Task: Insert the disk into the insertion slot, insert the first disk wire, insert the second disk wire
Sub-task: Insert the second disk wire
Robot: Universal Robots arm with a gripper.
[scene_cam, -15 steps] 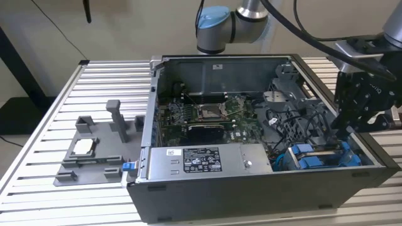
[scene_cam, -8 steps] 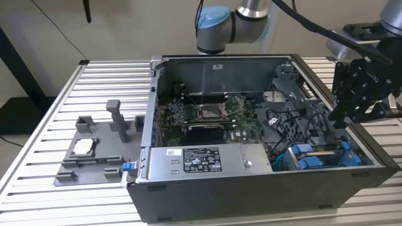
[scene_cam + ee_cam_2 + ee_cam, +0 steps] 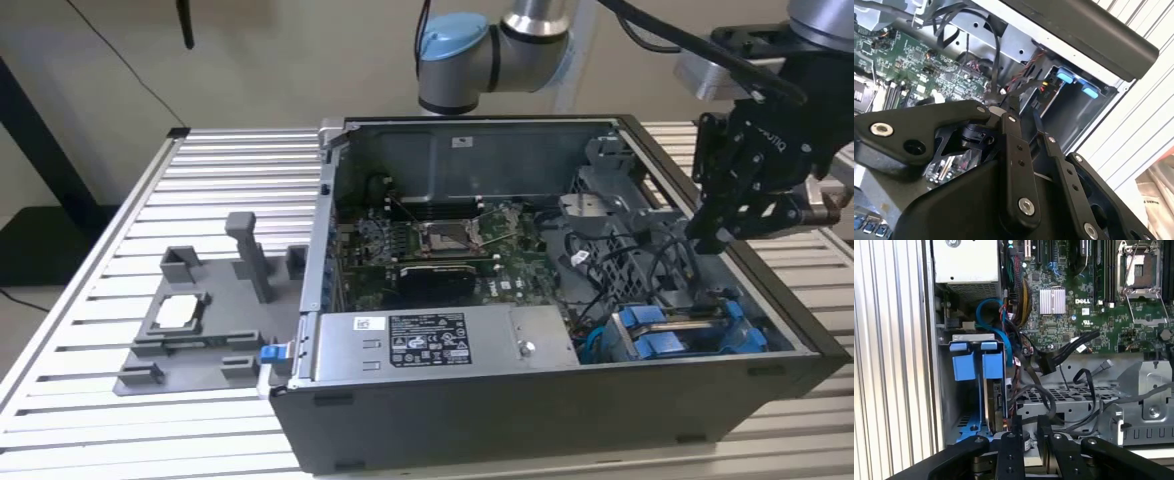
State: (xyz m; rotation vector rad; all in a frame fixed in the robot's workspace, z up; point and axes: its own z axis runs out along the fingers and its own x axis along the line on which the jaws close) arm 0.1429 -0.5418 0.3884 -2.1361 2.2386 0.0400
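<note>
The disk point(image 3: 683, 322) sits edge-up in its blue carrier inside the insertion slot point(image 3: 594, 345), at the open computer case's front corner on the exterior view's right. In the first wrist view the disk point(image 3: 997, 402) stands behind two blue tabs in the insertion slot point(image 3: 949, 405). A loose black wire with a flat plug point(image 3: 1050, 361) lies beside it over the drive cage. My gripper point(image 3: 711, 238) hangs above the case's right wall, over the cables and behind the slot. Its fingers point(image 3: 1010, 440) stand close together with nothing seen between them. The slot's blue tabs point(image 3: 1072, 82) lie beyond the fingertips point(image 3: 1010, 107).
The silver power supply box point(image 3: 427, 340) fills the case's front left. The motherboard point(image 3: 447, 245) lies in the middle, with black cable loops point(image 3: 1074, 385) over a grey metal bracket. A grey fixture point(image 3: 200, 320) stands on the slatted table at the exterior view's left.
</note>
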